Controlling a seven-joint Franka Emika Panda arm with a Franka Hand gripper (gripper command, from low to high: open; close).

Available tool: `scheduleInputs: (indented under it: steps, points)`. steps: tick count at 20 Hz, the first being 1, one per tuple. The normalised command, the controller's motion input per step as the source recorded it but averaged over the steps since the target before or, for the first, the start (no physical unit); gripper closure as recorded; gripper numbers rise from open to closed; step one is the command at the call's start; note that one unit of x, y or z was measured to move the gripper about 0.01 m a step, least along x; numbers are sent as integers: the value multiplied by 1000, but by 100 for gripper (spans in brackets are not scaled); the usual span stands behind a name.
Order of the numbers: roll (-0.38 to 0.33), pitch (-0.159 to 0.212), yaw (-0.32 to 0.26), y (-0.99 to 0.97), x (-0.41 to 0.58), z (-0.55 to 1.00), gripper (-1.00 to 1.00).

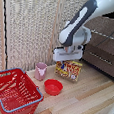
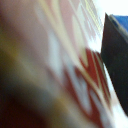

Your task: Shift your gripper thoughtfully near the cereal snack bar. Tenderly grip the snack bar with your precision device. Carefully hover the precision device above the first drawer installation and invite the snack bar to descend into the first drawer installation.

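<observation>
The cereal snack bar (image 1: 69,70) is a flat box with yellow, red and white print. It hangs in my gripper just over the wooden table, near the middle of the exterior view. My gripper (image 1: 68,59) is a white blocky head that sits right on the box's top edge, fingers down over it. In the wrist view the box's print (image 2: 55,65) fills the picture, very close and blurred. One dark blue-tipped finger (image 2: 117,60) lies flush against it with no gap. The other finger is hidden. The dark drawer unit (image 1: 105,44) stands at the exterior view's right.
A pink cup (image 1: 40,70) stands to the box's left in the exterior view, and a red bowl (image 1: 53,87) lies in front of it. A red basket with a blue rim (image 1: 14,91) sits at the front left. A slatted screen (image 1: 31,25) stands behind.
</observation>
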Motion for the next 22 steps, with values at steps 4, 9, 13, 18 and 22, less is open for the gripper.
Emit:
scheduleInputs:
  steps: [4, 9, 13, 18, 22]
  points:
    - [0, 49, -172, -9, 0, 809, 100]
    - [0, 7, -141, -35, 33, 881, 100]
    - [-9, 0, -133, -61, 149, 898, 100]
    - [-13, 0, -105, -156, 321, 913, 100]
    - [0, 0, -56, -276, 579, 841, 100]
